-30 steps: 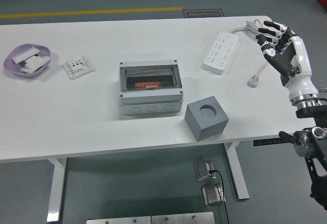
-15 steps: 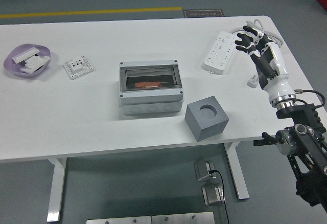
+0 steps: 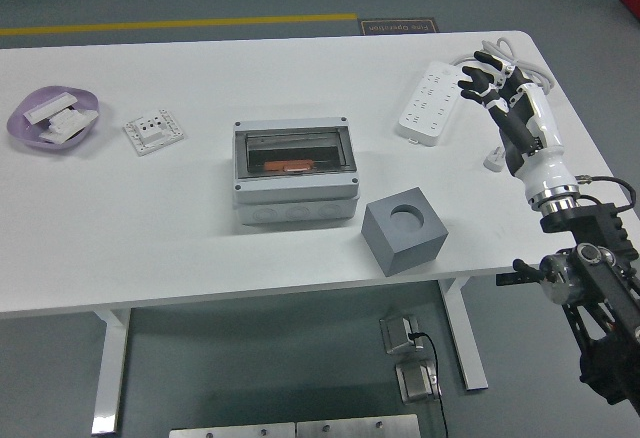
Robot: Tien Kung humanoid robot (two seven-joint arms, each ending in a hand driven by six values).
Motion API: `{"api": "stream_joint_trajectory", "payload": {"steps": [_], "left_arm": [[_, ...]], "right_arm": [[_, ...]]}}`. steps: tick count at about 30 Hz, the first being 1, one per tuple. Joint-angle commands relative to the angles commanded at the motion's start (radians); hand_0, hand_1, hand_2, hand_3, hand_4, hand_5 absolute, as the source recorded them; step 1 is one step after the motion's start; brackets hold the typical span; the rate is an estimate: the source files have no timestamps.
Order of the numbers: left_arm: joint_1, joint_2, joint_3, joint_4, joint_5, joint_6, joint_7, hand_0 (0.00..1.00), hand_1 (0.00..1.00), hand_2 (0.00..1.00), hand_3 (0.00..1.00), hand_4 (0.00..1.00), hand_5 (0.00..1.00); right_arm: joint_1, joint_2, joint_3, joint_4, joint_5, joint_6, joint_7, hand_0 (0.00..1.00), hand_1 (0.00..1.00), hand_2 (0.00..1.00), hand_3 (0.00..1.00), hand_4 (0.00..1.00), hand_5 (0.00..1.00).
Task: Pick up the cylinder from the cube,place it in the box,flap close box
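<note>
The grey cube (image 3: pixel 404 230) sits right of centre near the table's (image 3: pixel 150 238) front edge, its round socket empty; no cylinder stands on it. An orange object (image 3: pixel 287 166) lies inside the grey box (image 3: pixel 296 171) at centre, under a clear lid that appears shut. The right hand (image 3: pixel 508 100) hovers at upper right by the power strip (image 3: pixel 432 101), fingers spread, holding nothing. Judgement: task looks largely complete; the lid closure needs confirming.

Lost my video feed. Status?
Right hand open, empty, over far-right table. Cube hole empty, no cylinder visible. Box lid shut.
</note>
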Motion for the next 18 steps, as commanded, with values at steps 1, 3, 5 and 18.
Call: {"api": "stream_joint_trajectory", "payload": {"steps": [1, 3, 5, 18], "left_arm": [[-0.001, 0.000, 0.001, 0.000, -0.002, 0.000, -0.002, 0.627, 0.641, 0.598, 0.616, 0.706, 0.258], [-0.001, -0.001, 0.001, 0.000, -0.004, 0.000, -0.003, 0.627, 0.641, 0.598, 0.616, 0.706, 0.258], [-0.001, -0.003, -0.001, 0.000, -0.003, 0.001, -0.003, 0.628, 0.640, 0.598, 0.616, 0.706, 0.255], [-0.006, -0.006, -0.011, 0.000, -0.003, 0.002, -0.001, 0.628, 0.640, 0.598, 0.616, 0.707, 0.257]], "right_arm": [[-0.003, 0.001, 0.003, 0.001, -0.002, 0.000, -0.001, 0.745, 0.700, 0.737, 0.789, 0.883, 0.506], [-0.007, 0.004, 0.009, 0.004, -0.008, -0.001, -0.002, 0.745, 0.700, 0.737, 0.789, 0.883, 0.506], [-0.010, 0.006, 0.013, 0.006, -0.015, 0.000, -0.002, 0.744, 0.700, 0.737, 0.789, 0.874, 0.499], [-0.013, 0.010, 0.053, 0.035, -0.105, -0.005, -0.015, 0.744, 0.701, 0.735, 0.790, 0.879, 0.507]]}}
